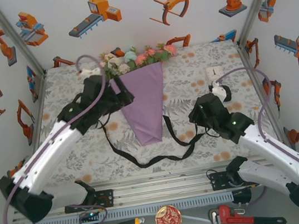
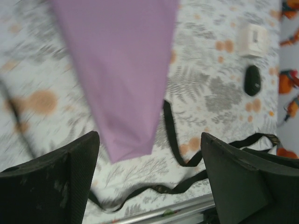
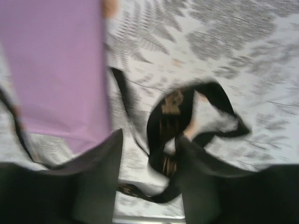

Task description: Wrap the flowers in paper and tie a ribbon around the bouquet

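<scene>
Top view: the bouquet (image 1: 143, 99) lies flat at the middle of the table, a cone of smooth lilac paper (image 1: 146, 109) with its wide mouth toward 12 o'clock and its folded tip toward 6 o'clock. Pink, white and pale blue flowers (image 1: 138, 57) with green leaves spill from the mouth. The black ribbon (image 1: 162, 159) lies loose on the cloth, sagging in a long curve from 8 o'clock of the cone, past its tip, up to 4 o'clock. A further strand runs along the cone's lower right edge. The surface is a pale tablecloth (image 1: 200, 73) printed with grey ferns and orange blossoms. It is enclosed by white walls (image 1: 122, 3) bearing orange robot stickers. The left gripper (image 1: 122, 96) sits at 9 o'clock of the cone, right at the paper's edge; contact cannot be judged. In the left wrist view its fingers (image 2: 70, 172) stand wide apart and grasp nothing, the paper's tip showing between and beyond them. The right gripper (image 1: 196, 117) sits at 4 o'clock of the cone, apart from the paper, above the ribbon's right end. In the blurred right wrist view its fingers (image 3: 98, 186) are spread, a ribbon loop lying at 12 o'clock of the gap.
</scene>
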Available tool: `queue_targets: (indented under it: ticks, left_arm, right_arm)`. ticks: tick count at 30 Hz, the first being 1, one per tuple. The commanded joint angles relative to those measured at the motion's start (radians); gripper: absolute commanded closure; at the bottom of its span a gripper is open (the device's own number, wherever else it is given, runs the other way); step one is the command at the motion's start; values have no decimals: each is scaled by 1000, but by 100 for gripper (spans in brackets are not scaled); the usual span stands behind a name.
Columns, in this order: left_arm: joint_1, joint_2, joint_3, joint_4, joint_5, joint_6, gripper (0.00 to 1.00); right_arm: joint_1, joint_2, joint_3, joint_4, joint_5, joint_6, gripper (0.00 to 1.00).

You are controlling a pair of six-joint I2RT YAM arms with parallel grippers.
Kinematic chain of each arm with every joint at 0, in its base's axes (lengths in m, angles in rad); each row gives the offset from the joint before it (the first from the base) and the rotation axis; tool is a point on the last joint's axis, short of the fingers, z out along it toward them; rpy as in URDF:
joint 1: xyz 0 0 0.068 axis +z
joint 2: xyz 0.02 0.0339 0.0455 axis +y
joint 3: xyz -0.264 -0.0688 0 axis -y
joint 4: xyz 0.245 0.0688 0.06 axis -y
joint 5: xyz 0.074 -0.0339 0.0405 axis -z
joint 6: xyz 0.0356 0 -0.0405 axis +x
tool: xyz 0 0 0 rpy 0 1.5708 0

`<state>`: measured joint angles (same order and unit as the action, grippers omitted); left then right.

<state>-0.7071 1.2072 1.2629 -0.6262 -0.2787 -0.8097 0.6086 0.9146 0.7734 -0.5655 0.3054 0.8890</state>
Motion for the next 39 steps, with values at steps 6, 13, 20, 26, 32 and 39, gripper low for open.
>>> queue_targets:
  ticks: [6,13,20,26,32,39]
  left_arm:
    - [47,-218,-376,-323,-61,-436,28]
    - [49,-88,-487,-122,62,-341,31]
    - [55,75,-539,4,138,-336,35]
    - [72,140,-569,45,148,-322,43]
    - [78,187,-543,33,137,-307,65]
    - [108,174,-479,-23,101,-268,100]
  right_arm:
    - [-53,95,175,-466,-71,-100,25]
    - [-53,186,146,-83,-500,-479,37]
    - [-53,429,141,53,-567,-582,41]
    - [-53,536,101,102,-546,-574,43]
    - [-53,616,76,137,-546,-550,52]
    - [-61,621,89,140,-565,-518,100]
